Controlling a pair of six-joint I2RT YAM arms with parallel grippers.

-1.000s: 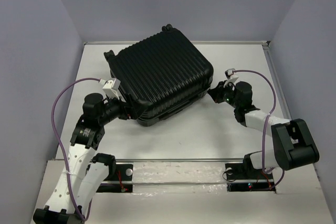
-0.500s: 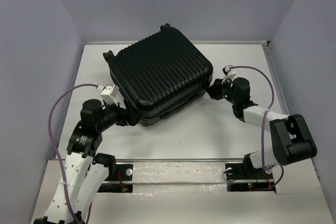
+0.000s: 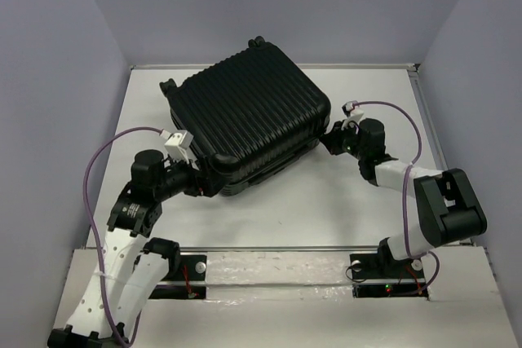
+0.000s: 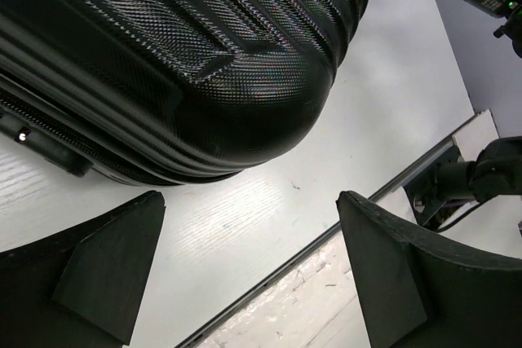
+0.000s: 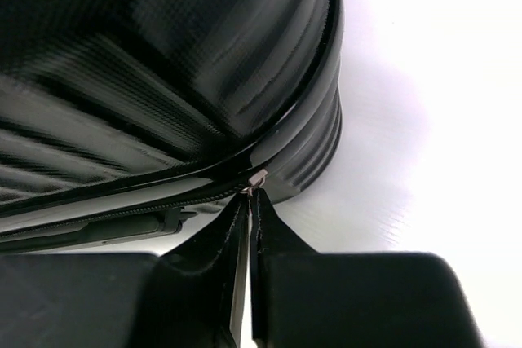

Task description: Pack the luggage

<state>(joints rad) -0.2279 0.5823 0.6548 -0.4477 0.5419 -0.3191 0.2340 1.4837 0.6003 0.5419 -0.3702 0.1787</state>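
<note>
The luggage (image 3: 245,116), a black ribbed hard-shell suitcase, lies closed and flat on the white table, turned at an angle. My left gripper (image 3: 205,182) stands open at its near-left corner; in the left wrist view the fingers (image 4: 106,275) straddle bare table below the luggage's rounded corner (image 4: 204,55). My right gripper (image 3: 331,141) is at the case's right corner. In the right wrist view it (image 5: 251,195) is shut, its tips pinching the small metal zipper pull (image 5: 258,178) on the zip seam of the luggage (image 5: 163,55).
A metal strip (image 3: 269,248) marks the table's near edge, just in front of the arm bases. Grey walls enclose the table on the left, back and right. The right arm's base (image 4: 457,189) shows in the left wrist view.
My right gripper has barely moved at the suitcase's right corner and stays shut. The left arm shifted slightly and stays open.
</note>
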